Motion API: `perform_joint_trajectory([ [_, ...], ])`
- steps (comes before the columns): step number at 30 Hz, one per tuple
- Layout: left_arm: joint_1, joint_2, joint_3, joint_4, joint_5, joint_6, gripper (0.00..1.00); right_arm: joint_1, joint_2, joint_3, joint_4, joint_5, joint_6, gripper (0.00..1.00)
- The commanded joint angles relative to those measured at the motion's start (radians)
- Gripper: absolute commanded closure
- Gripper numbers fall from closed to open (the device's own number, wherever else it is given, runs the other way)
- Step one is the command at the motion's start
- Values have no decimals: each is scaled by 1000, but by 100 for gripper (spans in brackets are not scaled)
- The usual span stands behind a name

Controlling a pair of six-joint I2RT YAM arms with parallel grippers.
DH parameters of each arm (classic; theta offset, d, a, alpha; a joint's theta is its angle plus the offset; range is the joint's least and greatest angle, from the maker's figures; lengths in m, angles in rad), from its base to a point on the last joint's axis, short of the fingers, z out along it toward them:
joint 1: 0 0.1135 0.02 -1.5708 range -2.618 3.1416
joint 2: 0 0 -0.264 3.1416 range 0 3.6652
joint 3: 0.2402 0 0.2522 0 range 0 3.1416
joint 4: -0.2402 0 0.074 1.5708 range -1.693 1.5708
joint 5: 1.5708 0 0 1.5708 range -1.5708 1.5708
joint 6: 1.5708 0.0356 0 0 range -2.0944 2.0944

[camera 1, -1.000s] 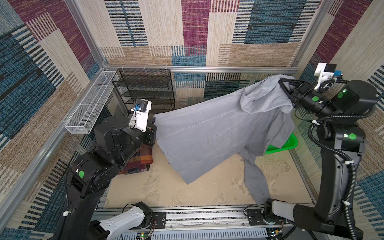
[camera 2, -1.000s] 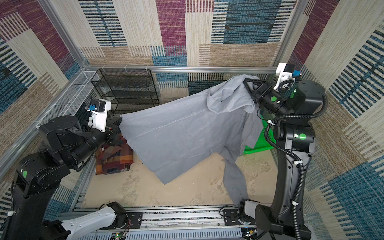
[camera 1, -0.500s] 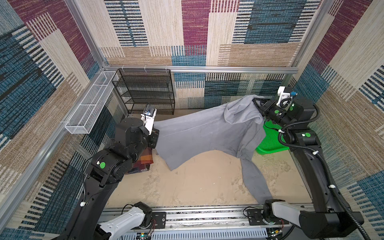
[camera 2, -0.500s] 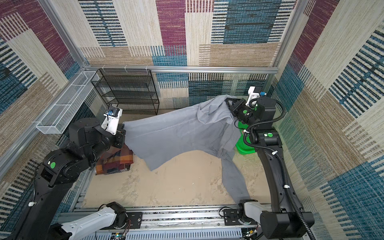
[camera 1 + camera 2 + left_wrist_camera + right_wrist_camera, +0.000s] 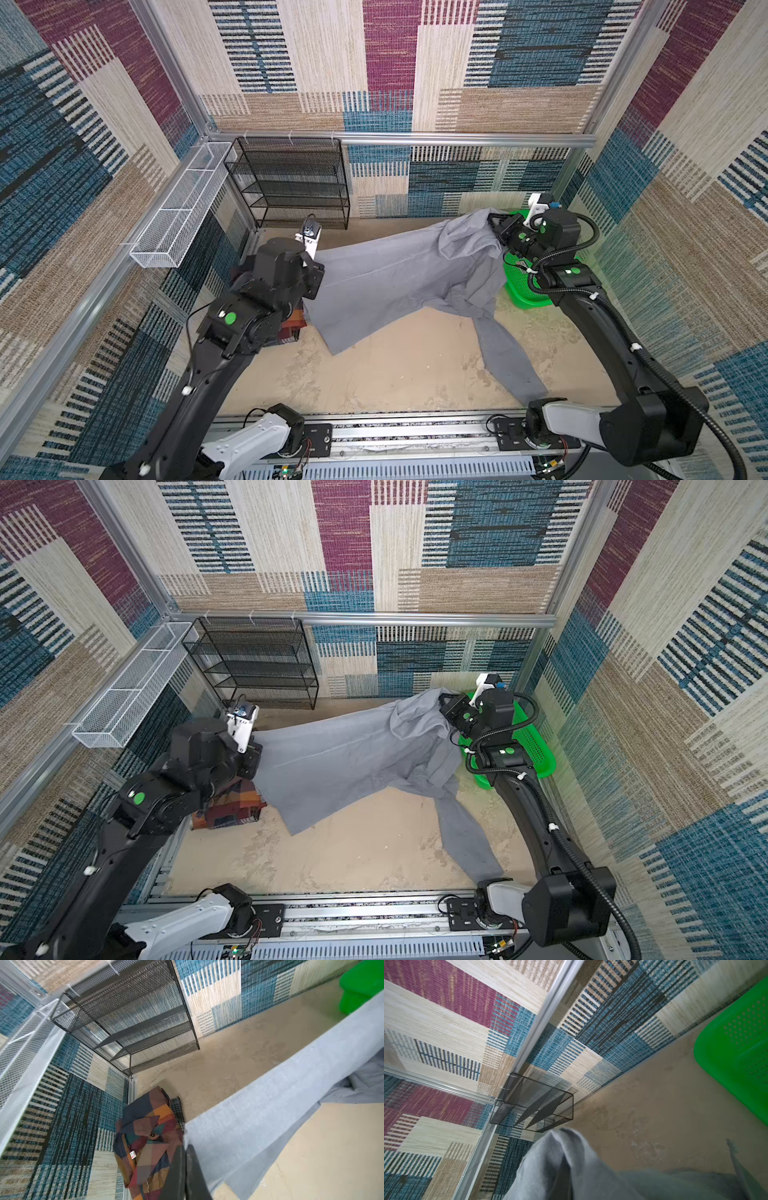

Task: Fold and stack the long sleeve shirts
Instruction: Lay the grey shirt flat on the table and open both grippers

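- The gray shirt (image 5: 395, 282) hangs stretched between the two arms, low over the bench (image 5: 395, 386). Its lower corner and one sleeve (image 5: 511, 365) lie on the sandy surface, and the sleeve trails toward the near rail.
- The left fingers (image 5: 185, 1148) are pressed closed on a flat edge of the gray cloth. They sit just beside the plaid shirt (image 5: 145, 1136), which lies as a folded bundle on the bench by the left wall.
- The right fingers (image 5: 493, 220) are closed as well, with a bunched fold of the gray shirt draped over them, above the green basket (image 5: 528, 293). The cloth hides their tips in the right wrist view, so which part of the shirt they pinch cannot be told.
- The shirt looks light and limp. It sags between the two holds, creases readily and will likely keep no shape of its own. The trailing sleeve could drag or tuck under.
- The best holds are probably the hem corners and shoulder seams, where doubled cloth gives a firm pinch. The bunched right hold may need retaking before the shirt will lie flat.
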Motion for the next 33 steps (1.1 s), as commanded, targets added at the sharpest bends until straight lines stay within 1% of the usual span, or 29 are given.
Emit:
perform_joint_trajectory([
  [1,32,88,27,35,31,-12,100,1,47,24,71,62,-42,100],
  [6,121,260,56,97,61,-46,100,1,164,93,49,132,-98,100],
  [9,147,364,88,152,31,-48,100,0,267,142,59,126,-109,100],
  [11,162,421,115,196,31,-43,100,1,334,186,53,131,-123,100],
  [17,178,586,222,307,-29,0,100,1,533,339,52,124,-171,100],
  [21,183,658,274,352,-6,-8,100,1,645,429,20,149,-216,100],
  [24,184,721,331,347,-1,-6,100,1,701,487,9,177,-242,99],
  [25,184,740,351,342,-2,-5,100,0,720,506,0,179,-252,93],
  [26,185,758,371,337,2,-7,100,0,741,531,-12,178,-259,85],
  [28,186,788,414,313,16,-23,100,1,775,585,-44,158,-276,74],
  [29,187,795,432,305,27,-27,100,4,787,613,-68,153,-284,68],
  [30,187,797,445,299,34,-32,97,5,793,631,-84,153,-293,62],
  [32,187,790,476,279,54,-44,83,9,791,662,-111,168,-312,50],
  [33,187,777,494,261,74,-58,72,11,785,673,-127,176,-324,42],
])
